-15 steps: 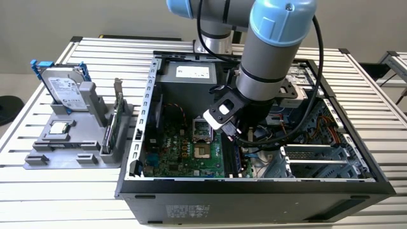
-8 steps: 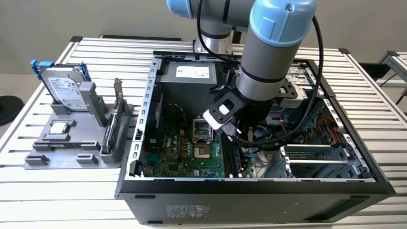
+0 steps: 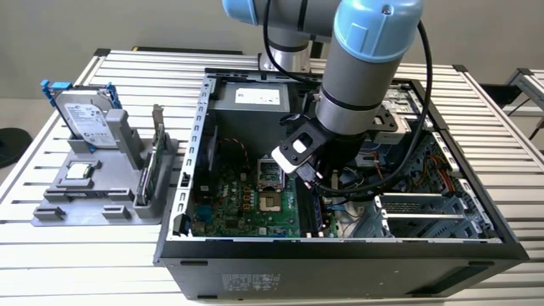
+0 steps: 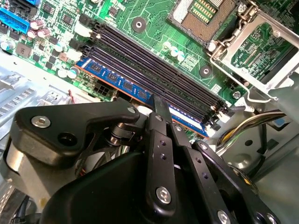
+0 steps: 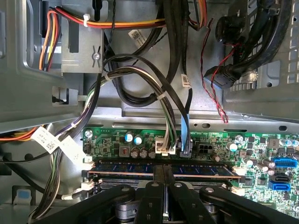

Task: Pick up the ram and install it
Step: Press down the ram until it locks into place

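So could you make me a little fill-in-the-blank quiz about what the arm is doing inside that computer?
1. The gripper is shut on the dark-blue ____, which sits at a memory slot.
2. The motherboard inside the case is coloured ____.
3. In the exterior view, the grey holder with the hard drive stands to the case's ____.
4. The square processor socket holds no chip; it is ____.

Missing words: ram; green; left; empty
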Controlling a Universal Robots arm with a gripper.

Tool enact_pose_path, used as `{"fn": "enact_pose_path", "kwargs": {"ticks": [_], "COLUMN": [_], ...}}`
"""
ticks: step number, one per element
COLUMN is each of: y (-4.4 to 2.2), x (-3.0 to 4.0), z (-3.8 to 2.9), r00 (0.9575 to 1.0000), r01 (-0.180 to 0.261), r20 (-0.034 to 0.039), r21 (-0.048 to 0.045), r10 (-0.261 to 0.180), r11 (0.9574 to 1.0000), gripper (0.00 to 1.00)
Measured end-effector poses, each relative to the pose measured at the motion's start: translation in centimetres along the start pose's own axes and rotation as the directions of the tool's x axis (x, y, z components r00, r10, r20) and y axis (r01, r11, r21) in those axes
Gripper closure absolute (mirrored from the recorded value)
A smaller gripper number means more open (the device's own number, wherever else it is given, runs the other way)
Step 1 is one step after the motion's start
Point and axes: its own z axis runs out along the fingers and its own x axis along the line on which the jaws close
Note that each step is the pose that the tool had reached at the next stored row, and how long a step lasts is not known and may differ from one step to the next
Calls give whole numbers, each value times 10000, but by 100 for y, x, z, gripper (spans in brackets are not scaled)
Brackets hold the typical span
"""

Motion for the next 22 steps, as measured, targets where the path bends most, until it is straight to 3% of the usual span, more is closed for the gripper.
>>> {"fn": "enact_pose_path", "kwargs": {"ticks": [7, 13, 22], "y": [0, 0, 0], "x": [0, 1, 1], "z": [0, 44, -9], "r00": [10000, 10000, 10000], "r01": [0, 0, -1], "r20": [2, 31, -9], "r21": [1, 8, -2], "r10": [0, 0, 1], "r11": [10000, 10000, 10000], "gripper": [100, 100, 100]}}
